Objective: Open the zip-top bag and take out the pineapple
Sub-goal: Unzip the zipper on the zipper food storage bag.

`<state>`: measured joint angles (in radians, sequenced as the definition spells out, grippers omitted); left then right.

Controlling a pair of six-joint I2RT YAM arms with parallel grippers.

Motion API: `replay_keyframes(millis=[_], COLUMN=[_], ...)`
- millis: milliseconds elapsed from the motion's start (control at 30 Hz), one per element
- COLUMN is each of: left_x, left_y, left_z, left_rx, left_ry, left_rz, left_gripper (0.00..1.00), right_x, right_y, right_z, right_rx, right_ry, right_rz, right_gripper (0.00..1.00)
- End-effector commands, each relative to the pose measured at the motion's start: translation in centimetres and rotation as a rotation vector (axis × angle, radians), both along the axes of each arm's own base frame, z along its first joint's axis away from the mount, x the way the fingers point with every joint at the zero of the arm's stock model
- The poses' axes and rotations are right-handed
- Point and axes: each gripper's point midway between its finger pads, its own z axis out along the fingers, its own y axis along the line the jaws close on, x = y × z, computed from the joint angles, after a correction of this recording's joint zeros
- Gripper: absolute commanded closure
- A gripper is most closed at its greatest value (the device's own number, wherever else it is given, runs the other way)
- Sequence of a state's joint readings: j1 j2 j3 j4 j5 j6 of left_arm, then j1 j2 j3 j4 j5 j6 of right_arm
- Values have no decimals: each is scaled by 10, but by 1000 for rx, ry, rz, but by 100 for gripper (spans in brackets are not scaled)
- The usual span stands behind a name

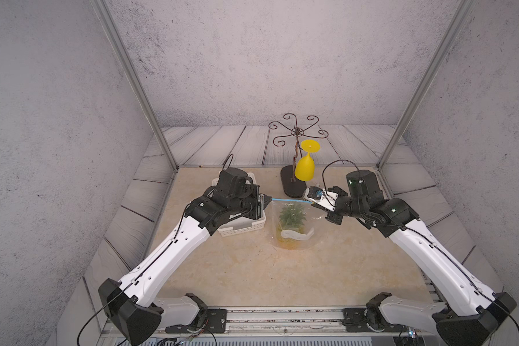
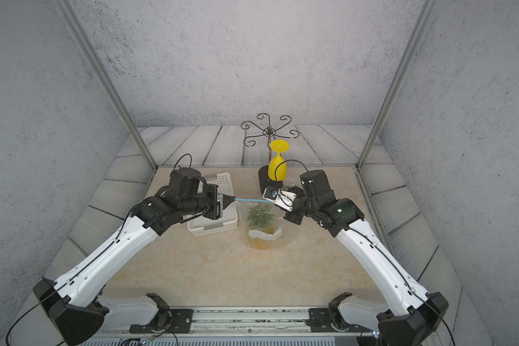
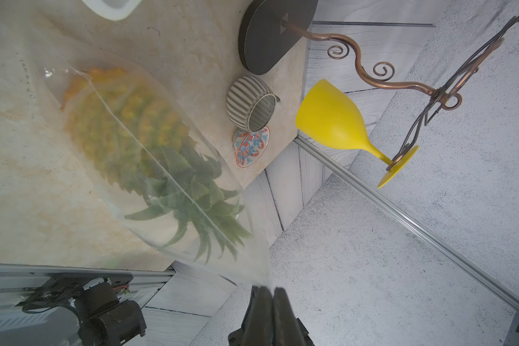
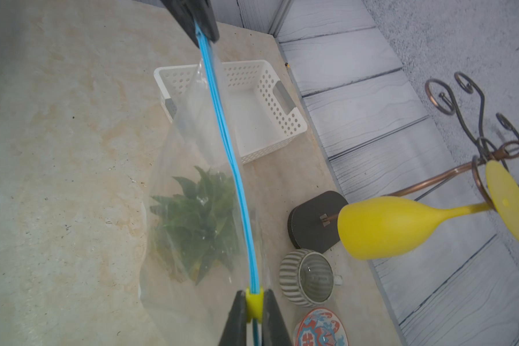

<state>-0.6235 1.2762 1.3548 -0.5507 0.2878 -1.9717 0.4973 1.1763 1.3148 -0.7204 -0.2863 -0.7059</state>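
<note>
The opening step is in hand. The bag (image 1: 310,220) is strung between both arms above the tabletop (image 1: 252,269). The left hand (image 4: 204,27) is clenched on one end of the strip (image 4: 225,134), and the right hand (image 4: 254,295) is clamped on the slider (image 4: 254,305) partway along it. The strip's two tracks run close together; whether they are sealed I cannot tell.

The pineapple (image 3: 126,125) is inside the bag, crown (image 4: 198,221) up and base low near the tabletop. Next, I judge, the mouth must be spread while the left hand anchors it, and one hand must be freed to reach in.

The bag is thin, glossy, creased film with a curling white label (image 1: 297,235). The strip is a smooth blue ridge, and the slider is a hard yellow clip. The pineapple's skin is knobbly, and its leaves are stiff and pointed.
</note>
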Motion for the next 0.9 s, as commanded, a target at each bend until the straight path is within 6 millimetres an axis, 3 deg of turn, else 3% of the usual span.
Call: replay_keyframes(millis=[0, 533, 867], left_x=[5, 9, 11], left_y=[19, 20, 19], left_z=[21, 27, 31], left_rx=[11, 20, 31], left_ry=[-67, -87, -97], left_rz=[55, 48, 33], left_gripper=[100, 100, 100], right_x=[-6, -18, -26], right_y=[-27, -86, -102], right_z=[0, -14, -19], right_rx=[-4, -95, -120], right_ry=[39, 56, 67], right_rz=[-114, -349, -415], right_gripper=[94, 94, 94])
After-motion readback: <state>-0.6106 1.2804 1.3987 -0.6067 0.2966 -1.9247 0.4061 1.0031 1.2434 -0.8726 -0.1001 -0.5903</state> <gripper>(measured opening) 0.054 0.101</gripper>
